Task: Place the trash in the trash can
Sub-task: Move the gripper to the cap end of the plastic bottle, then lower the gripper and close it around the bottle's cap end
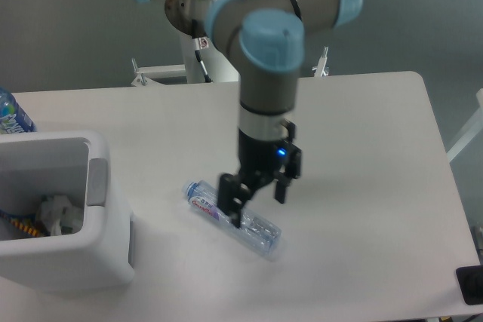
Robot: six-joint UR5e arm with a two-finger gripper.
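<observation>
At the far left edge, a bottle with a blue-and-green label (9,115) pokes into view, only partly visible, standing behind the trash can (106,254). The can is a boxy white plastic bin with rounded corners and thick, smooth walls; a flat grey panel (96,182) runs along the right side of its rim. Inside it lies a small white creased wad (56,213), crumpled and matte, beside a thin striped yellow-and-dark piece (19,223) that is too small to identify.

To the right of the can, well apart from it, a clear plastic bottle (232,219) lies on its side on the smooth pale grey table (362,148), angled from upper left to lower right. Its label shows red and purple near the cap end, and its body looks crinkled and glossy.

The gripper (257,201) hangs over the middle of this bottle, its two black fingers spread apart: one finger (229,203) overlaps the bottle, the other (281,185) stands off to its upper right. Nothing is held between them. The arm's grey wrist and light-blue joint caps rise above, partly hiding the white mounting post (205,50) behind the table.
</observation>
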